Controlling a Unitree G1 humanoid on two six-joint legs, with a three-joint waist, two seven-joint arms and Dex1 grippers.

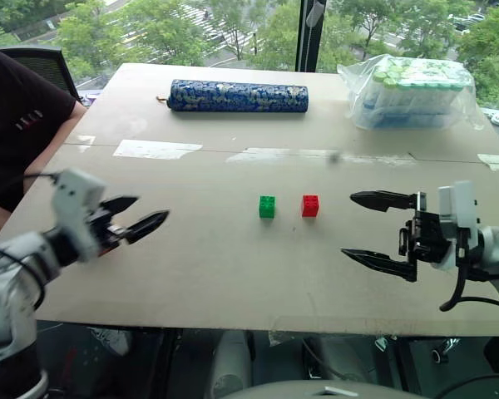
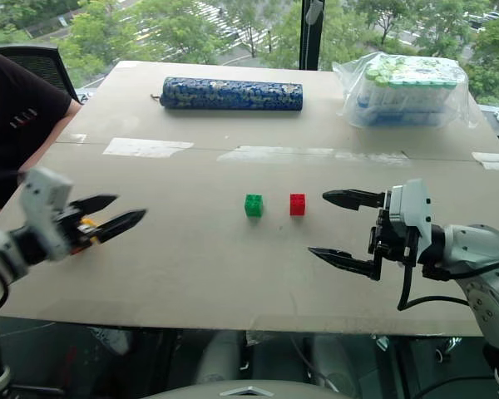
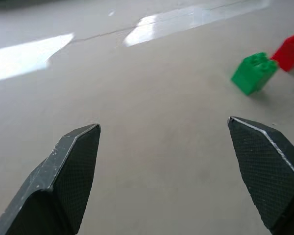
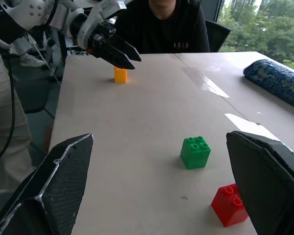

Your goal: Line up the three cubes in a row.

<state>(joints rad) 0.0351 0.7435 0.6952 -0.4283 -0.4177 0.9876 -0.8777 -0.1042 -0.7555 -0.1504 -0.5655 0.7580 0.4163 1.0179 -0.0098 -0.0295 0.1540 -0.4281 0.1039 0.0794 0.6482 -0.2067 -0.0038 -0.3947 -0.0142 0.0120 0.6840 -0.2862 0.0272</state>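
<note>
The green cube and the red cube stand side by side near the middle of the table, a small gap between them. Far off to the left stands the yellow cube, close behind my left gripper. That gripper hangs open above the table's left side with nothing between its fingers. Its wrist view shows the green cube and the red cube well ahead. To the right of the red cube my right gripper is wide open and empty, pointing left at the cubes.
A blue patterned roll lies at the back of the table. A clear plastic bag of tubes sits at the back right. A person in a black shirt sits at the left edge. Tape strips cross the tabletop.
</note>
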